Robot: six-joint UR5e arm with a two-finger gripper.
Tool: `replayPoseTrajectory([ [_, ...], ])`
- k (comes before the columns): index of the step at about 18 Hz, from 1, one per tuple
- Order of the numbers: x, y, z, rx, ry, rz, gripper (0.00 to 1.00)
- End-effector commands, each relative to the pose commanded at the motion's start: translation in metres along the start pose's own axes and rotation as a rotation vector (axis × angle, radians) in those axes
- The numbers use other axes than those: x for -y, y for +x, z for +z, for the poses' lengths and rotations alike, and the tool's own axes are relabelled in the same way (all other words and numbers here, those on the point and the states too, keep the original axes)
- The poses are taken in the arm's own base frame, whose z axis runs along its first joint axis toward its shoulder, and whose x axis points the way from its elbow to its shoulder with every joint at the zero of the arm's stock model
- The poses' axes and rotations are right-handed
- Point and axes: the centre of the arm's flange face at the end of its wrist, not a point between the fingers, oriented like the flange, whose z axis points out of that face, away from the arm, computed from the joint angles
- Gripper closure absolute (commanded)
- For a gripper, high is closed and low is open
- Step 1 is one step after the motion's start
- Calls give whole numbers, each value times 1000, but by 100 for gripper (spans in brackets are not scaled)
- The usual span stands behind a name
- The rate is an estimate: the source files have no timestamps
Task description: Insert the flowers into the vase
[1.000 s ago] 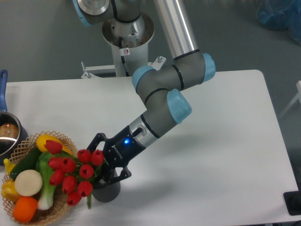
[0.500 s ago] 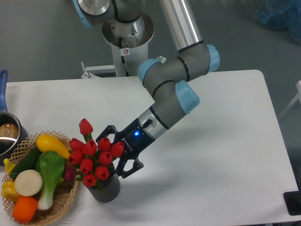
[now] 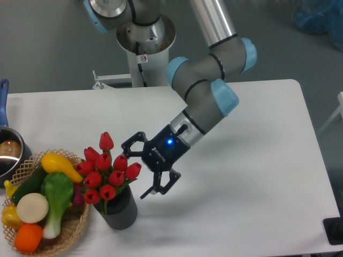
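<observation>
Near the table's (image 3: 241, 176) front left, the flowers (image 3: 107, 174) are standing in the vase (image 3: 120, 211) beside a basket (image 3: 72, 227), while the end effector (image 3: 140, 171) is hanging just right, fingers spread wide, gripping nothing.

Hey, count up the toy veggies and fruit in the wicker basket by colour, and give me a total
Items showing in the basket, some possibly hidden:
Yellow: 3, squash and two pieces at the left edge
Green: 2, dark cucumber and leafy vegetable
White: 1, round slice
Orange: 1
Purple: 1
Total: 8
</observation>
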Motion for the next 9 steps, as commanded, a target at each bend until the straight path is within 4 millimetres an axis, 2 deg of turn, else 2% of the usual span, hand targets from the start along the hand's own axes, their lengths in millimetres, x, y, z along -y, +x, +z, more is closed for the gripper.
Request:
replayPoseTrajectory([
  [4,-4,-7,-35,58,11,-14,0],
  [9,-3,-23,-93,158,32,-7,0],
])
